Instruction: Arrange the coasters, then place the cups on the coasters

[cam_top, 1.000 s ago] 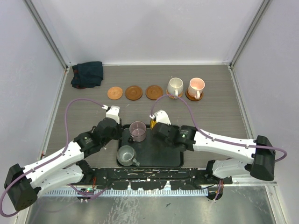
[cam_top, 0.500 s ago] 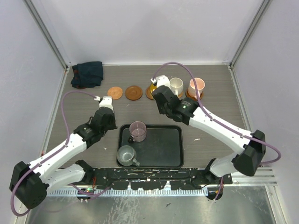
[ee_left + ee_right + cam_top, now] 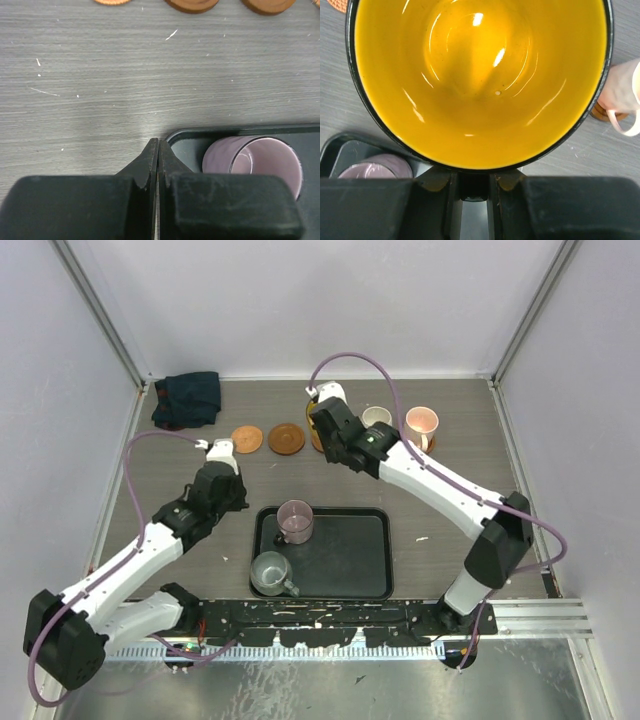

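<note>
The right hand [image 3: 325, 425] grasps the yellow cup [image 3: 480, 80] by its handle, mouth up, likely so it can drop straight onto one of the coasters [image 3: 286, 437] beside the white cup [image 3: 377, 418]. That arm stretches far forward to the back row. The left hand [image 3: 157, 165] is clenched on nothing and hangs low over the surface [image 3: 100, 100] at the tray [image 3: 190, 137] corner, near the purple cup [image 3: 255, 162]. It is probably parked clear.

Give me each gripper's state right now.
Left gripper: closed, empty.
Right gripper: closed on the yellow cup.
</note>
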`<state>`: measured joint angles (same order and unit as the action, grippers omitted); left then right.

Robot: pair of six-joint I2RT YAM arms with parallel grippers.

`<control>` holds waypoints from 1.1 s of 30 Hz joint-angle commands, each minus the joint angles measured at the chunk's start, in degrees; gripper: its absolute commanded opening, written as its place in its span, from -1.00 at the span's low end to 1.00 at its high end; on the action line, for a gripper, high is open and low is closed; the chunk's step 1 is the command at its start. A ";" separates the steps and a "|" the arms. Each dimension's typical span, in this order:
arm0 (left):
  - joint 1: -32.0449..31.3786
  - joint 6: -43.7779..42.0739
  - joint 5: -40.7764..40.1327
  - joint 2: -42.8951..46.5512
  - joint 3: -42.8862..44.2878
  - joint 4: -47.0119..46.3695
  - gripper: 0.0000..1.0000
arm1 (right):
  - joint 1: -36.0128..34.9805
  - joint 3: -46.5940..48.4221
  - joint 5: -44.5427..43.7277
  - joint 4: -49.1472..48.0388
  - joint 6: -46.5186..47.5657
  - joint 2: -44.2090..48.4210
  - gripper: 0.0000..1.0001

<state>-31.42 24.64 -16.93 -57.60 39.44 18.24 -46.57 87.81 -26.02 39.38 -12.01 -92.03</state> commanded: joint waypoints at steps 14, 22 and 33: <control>0.22 1.41 -4.49 15.46 -2.62 4.28 -1.00 | 7.92 25.10 6.69 -7.73 5.56 -24.76 -0.98; 1.21 -0.67 -8.09 12.82 -2.84 3.64 -1.00 | 11.47 30.31 7.47 -7.24 5.17 -30.65 -0.98; 9.90 0.79 -0.32 2.22 -2.73 -7.65 -1.00 | 13.62 33.72 6.51 -3.97 5.27 -33.52 -0.98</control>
<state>-23.68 24.67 -20.32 -52.84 36.40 18.74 -33.45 117.12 -18.13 38.24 -7.38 -126.89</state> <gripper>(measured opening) 0.004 0.248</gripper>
